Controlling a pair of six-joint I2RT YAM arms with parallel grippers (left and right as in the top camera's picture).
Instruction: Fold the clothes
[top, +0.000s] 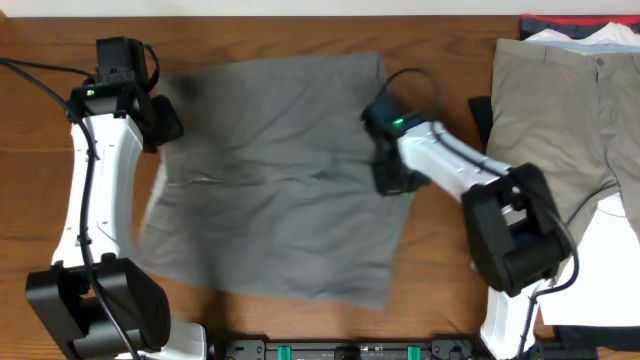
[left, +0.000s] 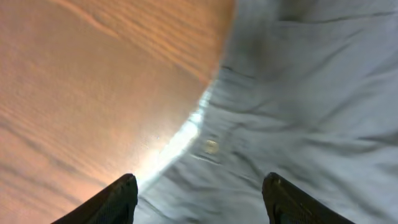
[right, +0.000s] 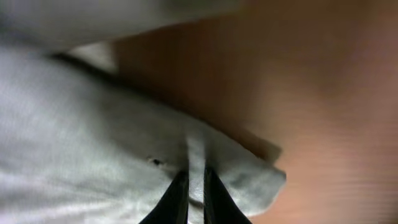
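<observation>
The grey shorts (top: 280, 170) lie spread and wrinkled on the wooden table, waistband side toward the left. My left gripper (top: 165, 125) is open above the shorts' left edge; in the left wrist view its fingers (left: 199, 193) straddle grey cloth (left: 298, 93) with a small button beside the shorts' edge. My right gripper (top: 392, 180) sits at the shorts' right edge. In the right wrist view its fingers (right: 194, 186) are shut on a thin fold of the grey cloth (right: 93, 143), pinched upright between them.
Khaki-beige trousers (top: 560, 110) lie at the right of the table over a white garment (top: 610, 260) and a red-black one (top: 575, 22) at the far right corner. Bare wood (top: 40, 200) shows left of the shorts.
</observation>
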